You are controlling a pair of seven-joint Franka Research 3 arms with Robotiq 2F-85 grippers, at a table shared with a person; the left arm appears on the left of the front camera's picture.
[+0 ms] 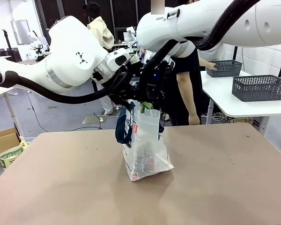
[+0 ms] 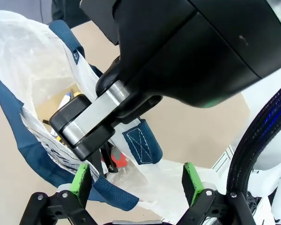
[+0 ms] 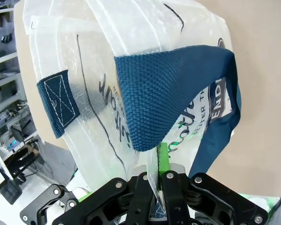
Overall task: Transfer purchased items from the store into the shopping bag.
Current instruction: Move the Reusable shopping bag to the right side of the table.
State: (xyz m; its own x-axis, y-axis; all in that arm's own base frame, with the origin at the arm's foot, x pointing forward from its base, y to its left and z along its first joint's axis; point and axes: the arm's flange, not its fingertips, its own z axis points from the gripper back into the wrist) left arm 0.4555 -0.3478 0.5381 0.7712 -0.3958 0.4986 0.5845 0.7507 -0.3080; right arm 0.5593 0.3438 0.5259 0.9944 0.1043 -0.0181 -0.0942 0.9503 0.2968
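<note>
Translucent whitish plastic shopping bag [image 1: 144, 147] with navy strap handles, partial white lettering "END", rim pinched by right gripper [image 3: 158, 180], left gripper [image 2: 136, 180] spread wide at six o'clock.

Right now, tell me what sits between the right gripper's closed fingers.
In the right wrist view, the right gripper is shut on the shopping bag: a fold of its translucent plastic, just below the navy strap handle, is pinched between the green pads.

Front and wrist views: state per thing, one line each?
shopping bag: upright on table, mouth held open, items inside
right gripper: shut on shopping bag's rim
left gripper: open, above bag mouth, holding nothing
grey baskets: on side table
</note>
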